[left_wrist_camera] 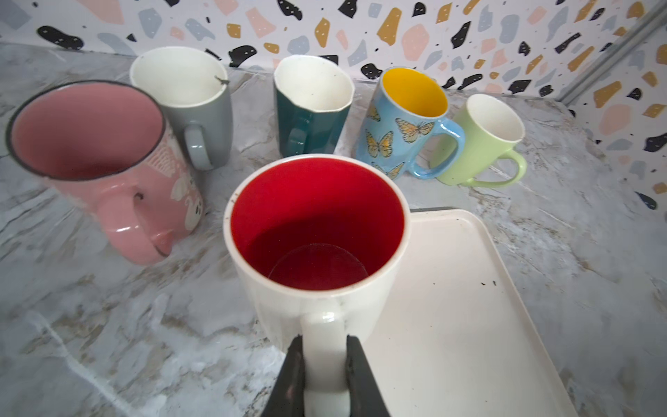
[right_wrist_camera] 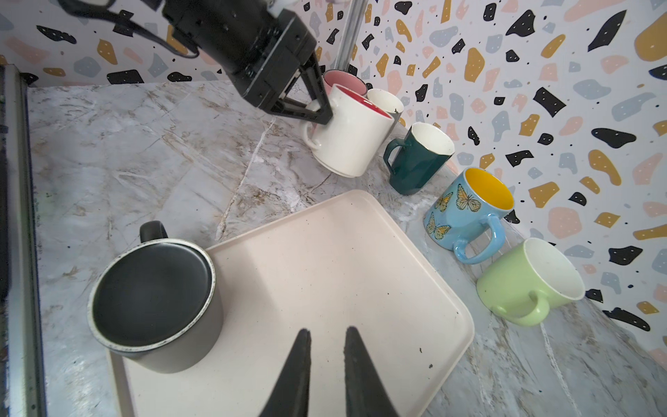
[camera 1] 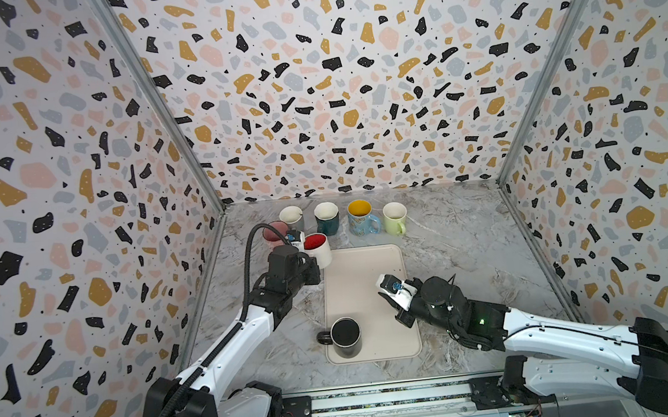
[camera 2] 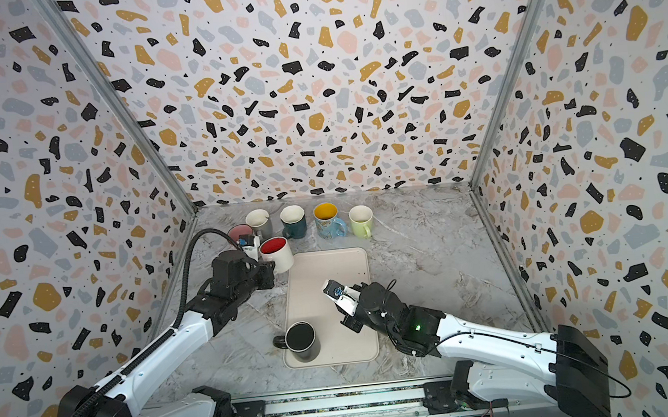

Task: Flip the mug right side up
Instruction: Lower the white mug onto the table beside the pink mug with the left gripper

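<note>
**Counter, overhead and wrist views.** We see a marble-patterned counter [camera 1: 461, 243] walled on three sides by speckled panels [camera 1: 331, 72], with a pale tray [camera 1: 365, 273] lying at its middle.

At the tray's far left corner the left fingers [left_wrist_camera: 294, 364] are clamped on the handle of a white mug [left_wrist_camera: 317, 249] with a red inside. This mug is right side up, mouth upward. In the right wrist view its base sits just off the tray's corner. It hangs above the counter.

The right fingers [right_wrist_camera: 301, 364] hover over the right half of the tray. They are drawn almost together, with a narrow gap between the tips and nothing between them.

On the tray's near left corner stands a black mug [right_wrist_camera: 155, 299], mouth down. Its flat ringed base is uppermost and its handle points left past the tray's edge.

Along the far side of the counter we count four upright mugs in a row, left to right:
- a grey mug [camera 1: 292, 218]
- a dark green mug [camera 1: 327, 219]
- a blue mug [camera 1: 360, 218] printed with butterflies, yellow inside
- a light green mug [camera 1: 395, 218]

A pink mug [left_wrist_camera: 97, 155] stands just left of the white mug, nearer than the grey mug.
</note>
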Robot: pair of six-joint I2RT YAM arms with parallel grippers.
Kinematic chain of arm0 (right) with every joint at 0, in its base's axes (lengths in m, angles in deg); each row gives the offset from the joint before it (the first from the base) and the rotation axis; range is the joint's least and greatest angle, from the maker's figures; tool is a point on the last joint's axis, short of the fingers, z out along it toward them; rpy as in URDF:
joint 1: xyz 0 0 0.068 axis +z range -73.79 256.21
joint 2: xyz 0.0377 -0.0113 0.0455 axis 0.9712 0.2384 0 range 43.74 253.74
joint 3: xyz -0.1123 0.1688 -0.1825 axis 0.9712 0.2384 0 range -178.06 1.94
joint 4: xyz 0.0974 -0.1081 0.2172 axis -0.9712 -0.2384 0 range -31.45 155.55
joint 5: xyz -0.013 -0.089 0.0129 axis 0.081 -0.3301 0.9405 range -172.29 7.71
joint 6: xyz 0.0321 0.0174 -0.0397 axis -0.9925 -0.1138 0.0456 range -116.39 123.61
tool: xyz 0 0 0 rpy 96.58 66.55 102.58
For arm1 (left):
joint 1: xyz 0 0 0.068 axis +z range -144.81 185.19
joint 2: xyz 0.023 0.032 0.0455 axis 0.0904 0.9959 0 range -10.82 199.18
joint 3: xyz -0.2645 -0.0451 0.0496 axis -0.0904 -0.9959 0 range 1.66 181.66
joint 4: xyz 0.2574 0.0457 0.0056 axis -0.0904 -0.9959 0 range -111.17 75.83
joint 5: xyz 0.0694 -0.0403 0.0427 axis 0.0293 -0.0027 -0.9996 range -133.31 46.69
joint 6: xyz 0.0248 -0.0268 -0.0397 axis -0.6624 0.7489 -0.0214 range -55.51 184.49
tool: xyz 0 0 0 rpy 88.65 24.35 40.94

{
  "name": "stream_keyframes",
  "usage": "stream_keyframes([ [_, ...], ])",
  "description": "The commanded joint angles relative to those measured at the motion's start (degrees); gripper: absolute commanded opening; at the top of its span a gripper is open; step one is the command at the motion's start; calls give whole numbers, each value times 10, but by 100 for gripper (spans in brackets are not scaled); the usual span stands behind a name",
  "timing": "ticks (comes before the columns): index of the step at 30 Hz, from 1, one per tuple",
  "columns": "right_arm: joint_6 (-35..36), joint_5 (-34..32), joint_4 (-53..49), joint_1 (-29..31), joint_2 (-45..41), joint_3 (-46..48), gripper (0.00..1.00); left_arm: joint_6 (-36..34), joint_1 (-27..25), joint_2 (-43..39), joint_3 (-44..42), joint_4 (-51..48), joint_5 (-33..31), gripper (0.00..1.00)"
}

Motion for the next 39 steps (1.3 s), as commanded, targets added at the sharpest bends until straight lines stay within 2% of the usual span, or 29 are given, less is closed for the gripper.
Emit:
stream_keyframes([
  [1, -12, 6, 10, -8, -2, -24, 20, 16, 4, -25, -26, 156, -59, 0],
  [9, -17, 14, 11, -20, -7, -22, 18, 23, 7, 26, -75, 267, -77, 0],
  [19, -26, 22, 22, -29, -10, -11, 17, 28, 10, 103, -78, 344, -111, 0],
  [25, -26, 22, 25, -33, -8, -11, 17, 38, 10, 154, -66, 367, -115, 0],
  [39, -28, 25, 33, -42, -2, -7, 17, 36, 10, 213, -60, 405, -140, 0],
])
